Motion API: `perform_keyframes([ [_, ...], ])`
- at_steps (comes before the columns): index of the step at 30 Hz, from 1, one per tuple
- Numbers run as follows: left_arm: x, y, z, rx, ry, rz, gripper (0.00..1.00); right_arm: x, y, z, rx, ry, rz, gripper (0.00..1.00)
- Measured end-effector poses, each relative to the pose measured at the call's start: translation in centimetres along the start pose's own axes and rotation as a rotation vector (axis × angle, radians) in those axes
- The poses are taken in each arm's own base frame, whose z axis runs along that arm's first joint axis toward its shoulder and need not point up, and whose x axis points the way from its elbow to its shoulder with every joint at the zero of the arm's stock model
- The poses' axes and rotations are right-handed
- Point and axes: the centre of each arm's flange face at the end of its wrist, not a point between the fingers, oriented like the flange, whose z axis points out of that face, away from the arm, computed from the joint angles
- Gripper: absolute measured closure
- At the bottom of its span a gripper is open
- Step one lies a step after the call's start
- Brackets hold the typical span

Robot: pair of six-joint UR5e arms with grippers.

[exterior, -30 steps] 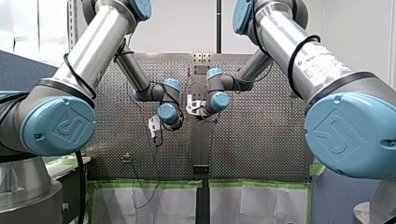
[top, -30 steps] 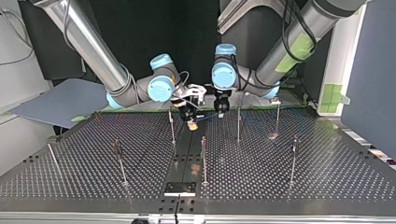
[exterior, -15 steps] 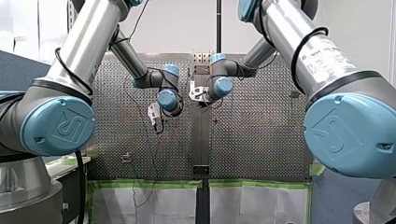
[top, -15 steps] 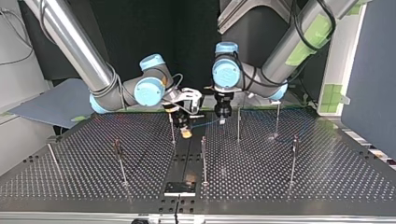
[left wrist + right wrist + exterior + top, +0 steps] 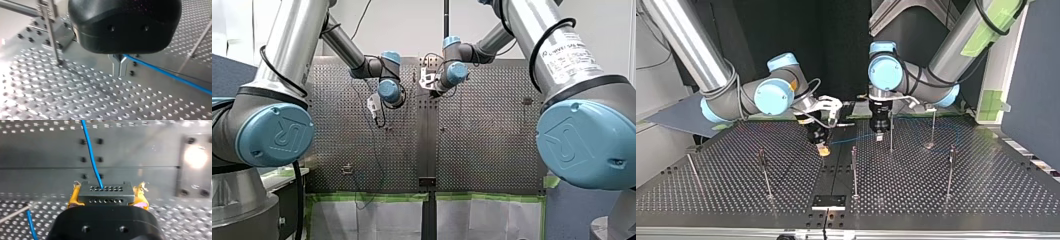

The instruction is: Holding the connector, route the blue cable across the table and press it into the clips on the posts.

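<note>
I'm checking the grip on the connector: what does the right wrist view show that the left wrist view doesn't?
Only the right wrist view: the connector clamped between my right gripper's yellow pads. Only the left wrist view: my left gripper's metal fingers pinching the blue cable. Both: the blue cable running over the perforated table.

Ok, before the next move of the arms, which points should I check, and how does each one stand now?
1. Grip on the connector by my right gripper, between its yellow pads: ok.
2. The blue cable running through my left gripper, metal fingers closed: ok.
3. Cable span between the two grippers without a loop: ok.
4. Cable seated in any clip: cannot tell, clips too small.
5. Gap between my left gripper and the nearest post: cannot tell.
</note>
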Motion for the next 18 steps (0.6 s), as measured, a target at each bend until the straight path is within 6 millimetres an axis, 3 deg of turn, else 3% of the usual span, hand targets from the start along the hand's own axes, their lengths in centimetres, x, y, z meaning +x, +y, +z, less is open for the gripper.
perform_keyframes([
  [18,-8.4,-2.3,-3.2,0.085,-0.123,-0.05,1.0,9.2,-1.7,-6.3,0.017,0.098,0.003,1.0],
])
